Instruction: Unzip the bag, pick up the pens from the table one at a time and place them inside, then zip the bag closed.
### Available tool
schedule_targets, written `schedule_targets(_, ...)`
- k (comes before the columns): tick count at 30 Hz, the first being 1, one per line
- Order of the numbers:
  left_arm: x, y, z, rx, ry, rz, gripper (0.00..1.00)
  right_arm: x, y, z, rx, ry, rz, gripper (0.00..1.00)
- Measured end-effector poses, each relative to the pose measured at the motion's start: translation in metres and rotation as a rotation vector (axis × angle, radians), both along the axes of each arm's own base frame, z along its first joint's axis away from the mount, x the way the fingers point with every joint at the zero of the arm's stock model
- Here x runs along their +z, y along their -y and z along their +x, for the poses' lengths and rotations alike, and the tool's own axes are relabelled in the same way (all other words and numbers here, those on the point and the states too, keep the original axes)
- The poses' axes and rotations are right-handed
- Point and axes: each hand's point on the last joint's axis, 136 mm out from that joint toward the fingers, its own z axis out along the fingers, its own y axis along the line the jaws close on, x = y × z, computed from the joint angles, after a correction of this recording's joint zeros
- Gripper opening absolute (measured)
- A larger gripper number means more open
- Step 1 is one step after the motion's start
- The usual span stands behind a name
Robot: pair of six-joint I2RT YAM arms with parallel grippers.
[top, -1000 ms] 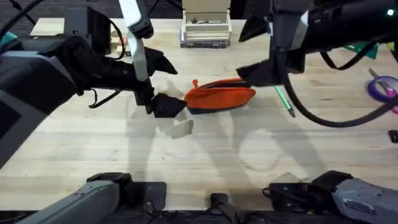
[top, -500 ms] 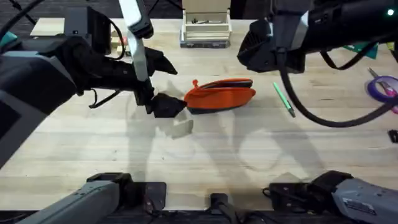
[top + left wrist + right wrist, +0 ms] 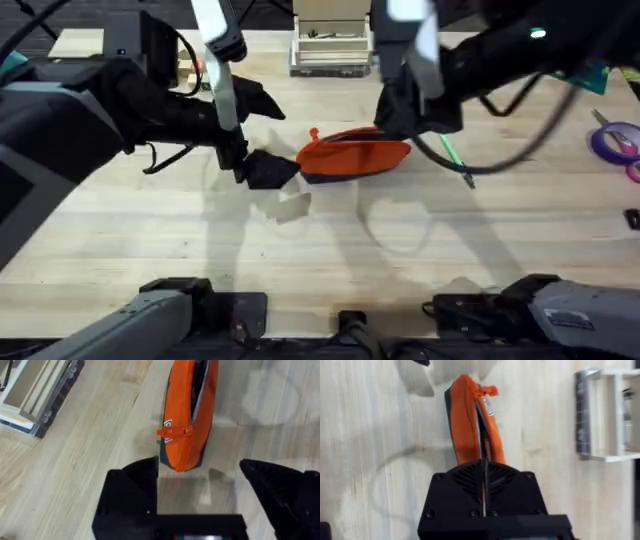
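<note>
**R arm back over the bag, fingers together, nothing in them**

Left to right on the table [image 3: 150,250]. Our left gripper [image 3: 262,168] hangs well above the table just off the bag's left end, fingers apart w/ nothing between them; the left wrist view shows both black fingers [image 3: 132,485] straddling bare wood just short of the bag's end, not touching it. We read it as standing by to steady the bag.

The bag [image 3: 355,155] lies mid-table, a bit toward the far edge, long axis running left-right. Its zip is open along most of the top, w/ a dark slit showing, and the orange pull [image 3: 175,431] sits at the left end.

The change: 1 s ago the right gripper [image 3: 400,122] hung over the bag's right end, half a sec ago it had lifted toward the far edge, and now it's down over the bag's right end. In the right wrist view its fingers [image 3: 484,485] are pressed together over the slit w/ no pen visible between them. So unzip looks done, and this looks like a move around the opening, not a pick.

Green pen [image 3: 456,160] lies on the wood just right of the bag, partly under the right arm. It hasn't moved over the last sec. We judge the loading is not finished: that pen has to go in, then zip shut.

Scissors [image 3: 620,140] near the right edge, a tray [image 3: 330,50] at the far edge.
</note>
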Motion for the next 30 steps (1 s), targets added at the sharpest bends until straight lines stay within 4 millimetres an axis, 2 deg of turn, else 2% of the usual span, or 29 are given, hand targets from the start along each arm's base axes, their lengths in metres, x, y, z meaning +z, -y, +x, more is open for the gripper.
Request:
schedule_targets(5,0.000,0.000,0.000,0.000,0.000,0.000,0.992,-0.032,-0.003,0.007,0.000,-0.089,-0.043,0.031)
schedule_targets(10,0.000,0.000,0.000,0.000,0.000,0.000,0.992,-0.050,-0.005,0.010,0.000,-0.138,-0.066,0.031)
schedule_targets(19,0.000,0.000,0.000,0.000,0.000,0.000,0.993,-0.055,-0.009,0.019,0.000,-0.125,-0.060,0.031)
schedule_targets(30,0.000,0.000,0.000,0.000,0.000,0.000,0.994,-0.071,-0.014,0.029,0.007,-0.136,-0.068,0.031)
